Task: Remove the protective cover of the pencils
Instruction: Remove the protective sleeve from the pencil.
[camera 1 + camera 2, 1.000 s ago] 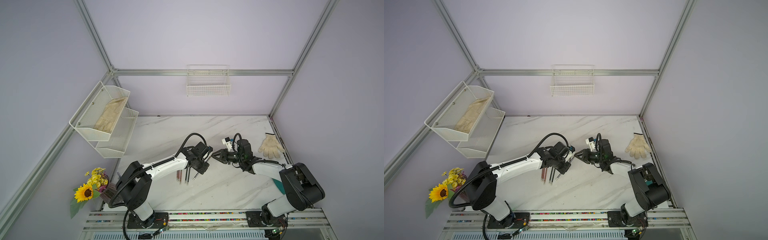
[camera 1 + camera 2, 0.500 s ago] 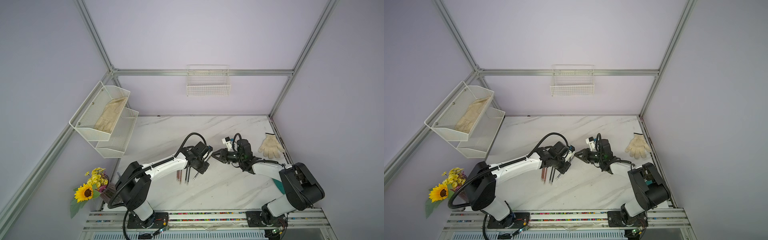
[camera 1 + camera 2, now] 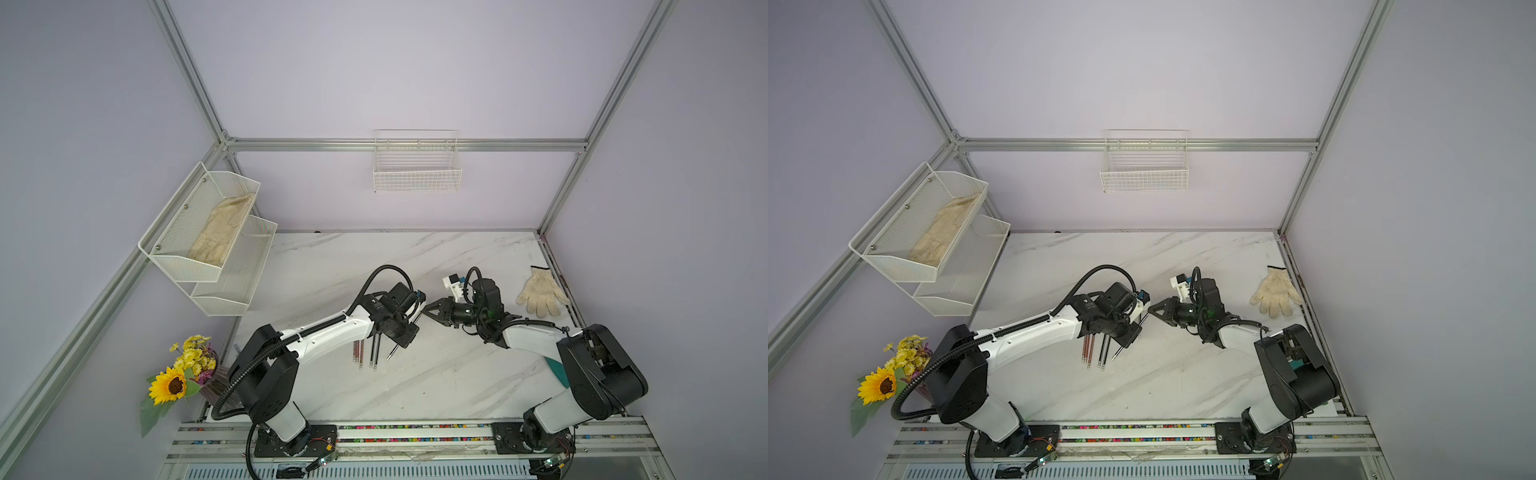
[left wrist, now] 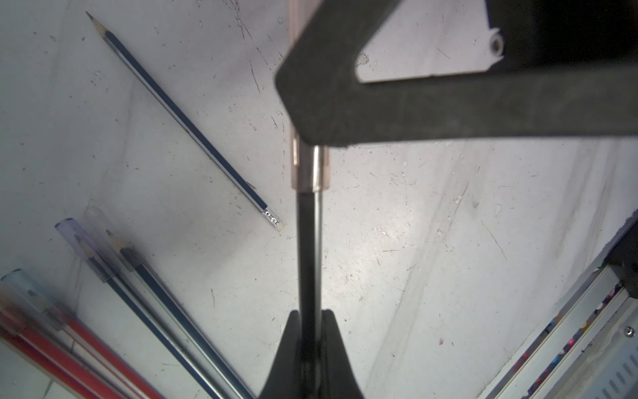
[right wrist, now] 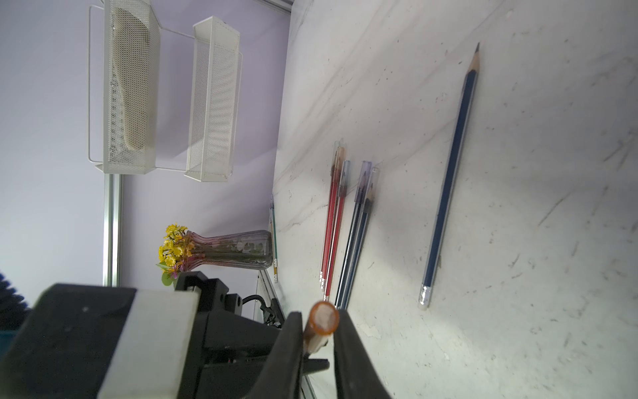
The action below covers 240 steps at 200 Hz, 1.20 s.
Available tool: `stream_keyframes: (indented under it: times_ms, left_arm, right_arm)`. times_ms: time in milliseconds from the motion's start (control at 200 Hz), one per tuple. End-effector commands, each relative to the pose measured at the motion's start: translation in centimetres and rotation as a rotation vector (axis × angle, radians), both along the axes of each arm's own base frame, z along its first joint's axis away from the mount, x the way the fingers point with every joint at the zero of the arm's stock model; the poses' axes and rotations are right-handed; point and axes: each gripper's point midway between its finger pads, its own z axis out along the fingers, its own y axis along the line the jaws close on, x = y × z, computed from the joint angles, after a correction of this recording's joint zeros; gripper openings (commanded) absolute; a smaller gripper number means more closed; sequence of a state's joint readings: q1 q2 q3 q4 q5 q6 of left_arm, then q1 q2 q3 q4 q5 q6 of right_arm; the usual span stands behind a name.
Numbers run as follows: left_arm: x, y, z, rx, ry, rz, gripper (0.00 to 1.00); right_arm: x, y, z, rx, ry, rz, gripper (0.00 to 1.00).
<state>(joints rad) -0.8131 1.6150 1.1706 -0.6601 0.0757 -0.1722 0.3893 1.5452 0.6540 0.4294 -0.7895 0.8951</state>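
My left gripper [image 4: 310,316] is shut on a black pencil [image 4: 309,248] and holds it above the marble table. A translucent brownish protective cover [image 4: 309,169] sits on the pencil's far end. My right gripper [image 5: 318,312] is closing on that cover [image 5: 324,318], with its jaws on both sides of the cover's round end. In both top views the two grippers [image 3: 409,332] [image 3: 426,309] meet at mid-table. One bare blue pencil [image 5: 448,179] lies on the table. Beside it lie two capped dark pencils [image 5: 357,235] and three capped red ones [image 5: 331,221].
A white work glove [image 3: 542,291] lies at the table's right edge. A vase of yellow flowers [image 3: 187,374] stands at the front left, with a thin green pencil [image 5: 273,238] next to it. A two-tier mesh rack [image 3: 216,237] and a wire basket [image 3: 417,166] hang on the walls.
The right gripper's jaws have narrowed around the cover. Both arms have hardly moved, and the left gripper still holds the pencil.
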Motion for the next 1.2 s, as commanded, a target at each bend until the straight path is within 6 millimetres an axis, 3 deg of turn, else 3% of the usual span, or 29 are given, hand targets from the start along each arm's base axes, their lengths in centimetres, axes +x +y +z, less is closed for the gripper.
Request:
stream_keyframes:
  times_ms: [0,160,710,1195]
  left_arm:
    - [1.2,-1.8,4.8,-0.11,-0.085,-0.014,0.0]
    - [1.1,-1.8,4.8,-0.109,-0.083,-0.015,0.0]
    - [0.9,-1.2,4.3,-0.092,-0.084,-0.009,0.0]
    - [0.1,-0.8,3.9,-0.111,-0.068,-0.009,0.0]
  right_arm:
    - [1.0,0.4,1.2,0.02,-0.039,-0.016,0.17]
    - [1.0,0.4,1.1,0.017,-0.04,-0.019,0.09]
    - [1.8,-0.4,1.8,0.0,-0.054,-0.073,0.06]
    - [4.1,-2.4,2.8,-0.011,-0.06,-0.162,0.02]
